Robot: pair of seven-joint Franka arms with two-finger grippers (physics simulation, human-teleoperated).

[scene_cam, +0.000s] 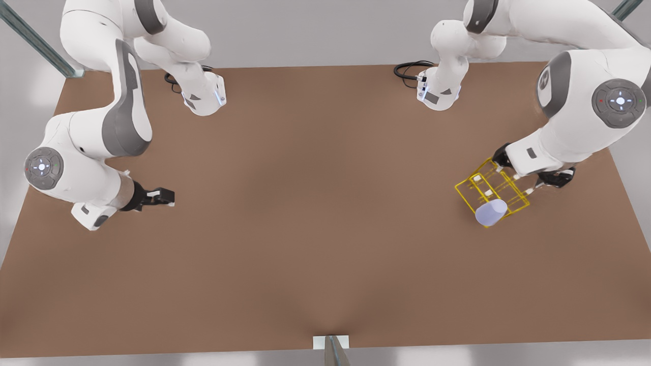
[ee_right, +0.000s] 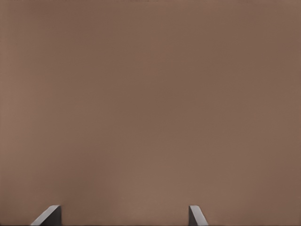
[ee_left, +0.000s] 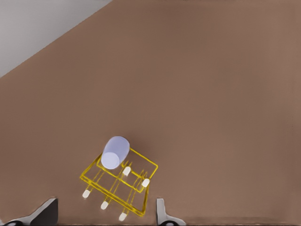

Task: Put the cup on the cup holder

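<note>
Front view: the lavender-blue cup (scene_cam: 491, 212) sits on the near corner of the yellow wire cup holder (scene_cam: 514, 201) at the frame's right, on the brown table (scene_cam: 305, 213). The left gripper (scene_cam: 524, 179) hovers just beside the rack — fingers apart, gripping nothing. The right gripper (scene_cam: 165, 197) waits at frame left — fingers spread.
</note>
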